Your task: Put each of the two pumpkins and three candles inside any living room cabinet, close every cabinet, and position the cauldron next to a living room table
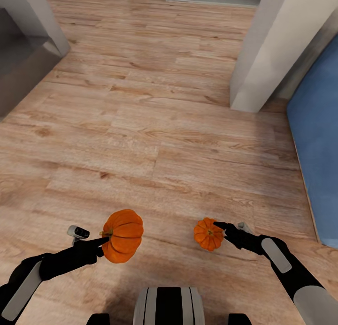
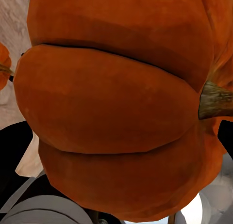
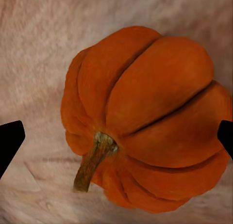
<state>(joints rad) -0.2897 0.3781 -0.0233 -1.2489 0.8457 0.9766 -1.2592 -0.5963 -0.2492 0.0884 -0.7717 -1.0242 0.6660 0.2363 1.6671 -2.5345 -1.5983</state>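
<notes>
I am carrying one of two orange pumpkins low over a wooden floor. The larger pumpkin [image 1: 123,236] [image 2: 116,107] lies on its side, stem pointing sideways, with my left gripper [image 1: 104,242] shut on it. My right gripper [image 1: 221,230] [image 3: 116,136] is open around the smaller pumpkin [image 1: 208,234] [image 3: 150,122]; its dark fingertips [image 3: 9,139] flank the fruit, whose brown stem faces the camera. The small pumpkin also peeks in at the left wrist view's edge [image 2: 4,64]. The candles, cabinet, cauldron and table are out of view.
Open wood floor [image 1: 155,142] stretches ahead. A white wall corner [image 1: 272,48] stands ahead on the right, beside a large blue surface [image 1: 319,142]. A grey block [image 1: 23,67] and another white corner [image 1: 42,15] sit at the left. My base [image 1: 169,306] shows below.
</notes>
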